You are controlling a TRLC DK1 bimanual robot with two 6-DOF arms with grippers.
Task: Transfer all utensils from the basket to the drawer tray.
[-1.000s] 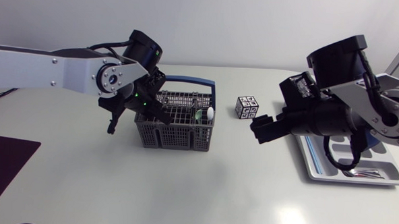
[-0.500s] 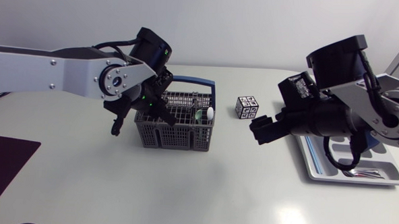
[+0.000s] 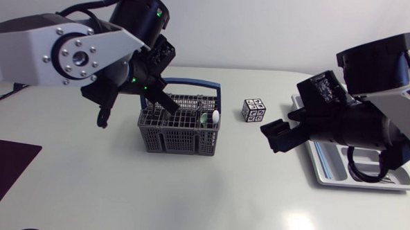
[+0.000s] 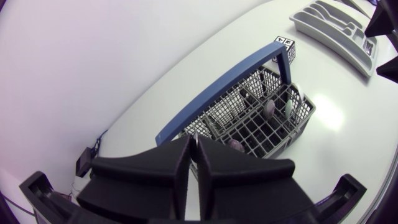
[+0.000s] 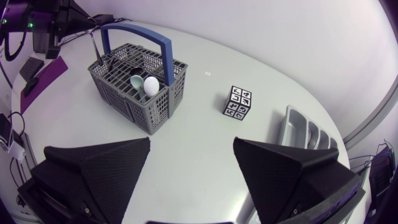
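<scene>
The grey utensil basket (image 3: pixel 180 128) with a blue handle (image 4: pixel 224 84) stands left of the table's middle. Just above its left end my left gripper (image 3: pixel 166 105) is shut on the thin metal handle of a utensil (image 5: pixel 96 50) that still reaches down into the basket (image 5: pixel 140 84). That handle shows as a sliver between the closed fingers (image 4: pixel 194 142). A white spoon end (image 3: pixel 217 117) and a green one (image 3: pixel 203 118) stick up at the basket's right end. My right gripper (image 3: pixel 277 135) hangs open and empty beside the grey drawer tray (image 3: pixel 326 165), which my right arm partly hides.
A black-and-white marker cube (image 3: pixel 254 110) sits between basket and tray. Some metal cutlery (image 3: pixel 375 179) lies in the tray's near end. A dark purple mat (image 3: pixel 5 169) covers the table's front left corner.
My left gripper has closed fully on the utensil handle and the arm has risen over the basket. The right arm has shifted slightly to the right.
</scene>
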